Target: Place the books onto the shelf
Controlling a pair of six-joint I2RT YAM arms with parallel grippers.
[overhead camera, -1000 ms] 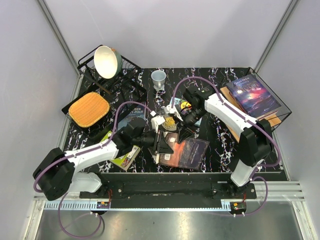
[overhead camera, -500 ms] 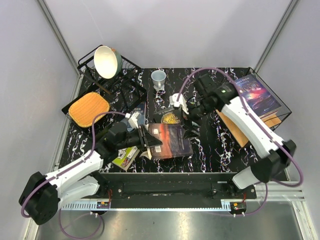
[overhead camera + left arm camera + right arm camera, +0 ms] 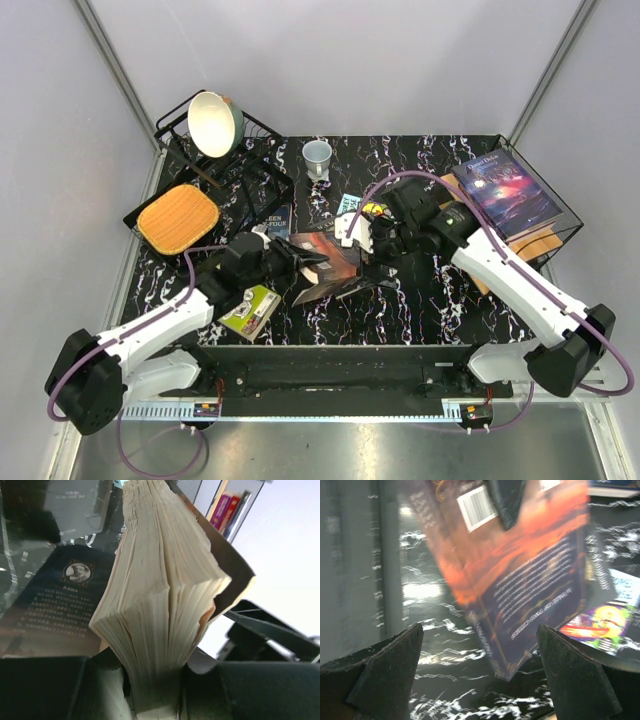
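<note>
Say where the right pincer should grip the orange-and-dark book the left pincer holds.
Its free end, opposite the left pincer, approached from the right by the open right pincer. The book is clamped at one end only, its pages fanning and a cover splaying, so probably pinch both covers together.

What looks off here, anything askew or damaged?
The orange-and-dark book hangs tilted above the table, pinched by the left gripper at its page edge. Pages fan out and a cover flares away, so it may bend. The right gripper stands open over it, holding nothing.
</note>
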